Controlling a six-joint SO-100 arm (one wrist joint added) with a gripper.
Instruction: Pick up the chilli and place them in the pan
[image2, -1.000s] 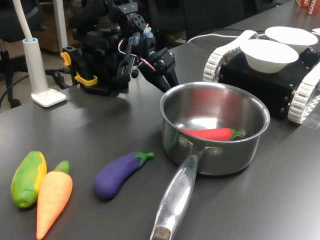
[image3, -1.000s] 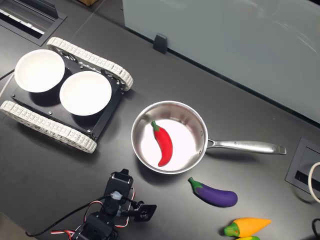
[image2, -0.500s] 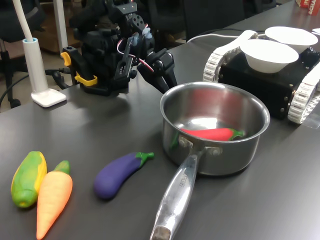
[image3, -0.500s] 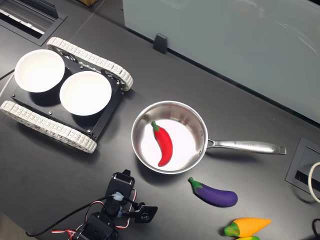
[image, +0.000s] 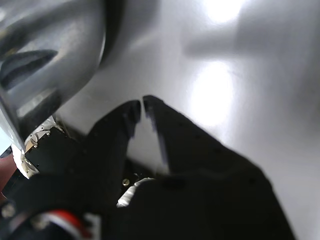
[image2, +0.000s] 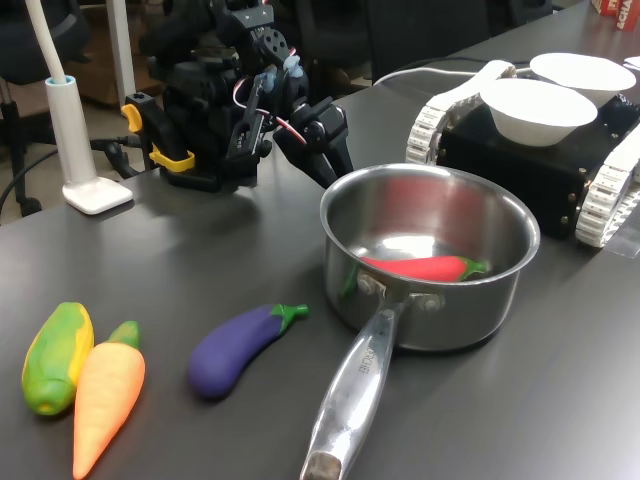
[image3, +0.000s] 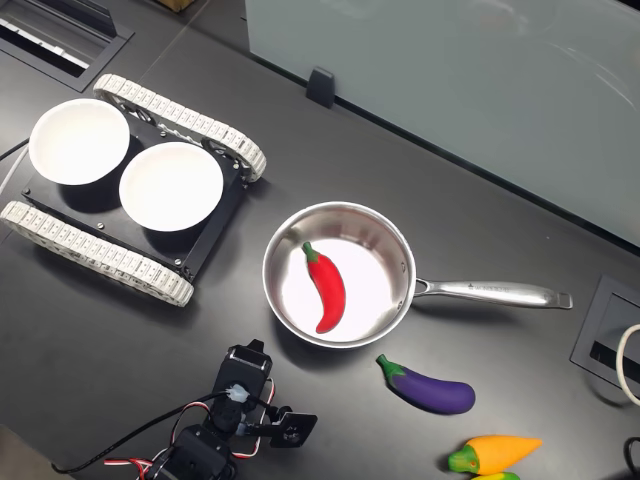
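The red chilli with its green stem lies inside the steel pan, in both exterior views. The pan's long handle points toward the first exterior view's bottom edge. My gripper hangs just outside the pan's rim, on the side away from the handle. In the wrist view the black fingertips nearly touch, with nothing between them, and the pan's shiny wall curves close by.
A purple eggplant, an orange carrot and a yellow-green vegetable lie beside the handle. Two white bowls sit on a black tracked vehicle. A white lamp base stands beside the arm.
The gripper has moved slightly sideways along the pan's rim. The chilli and the pan have not moved.
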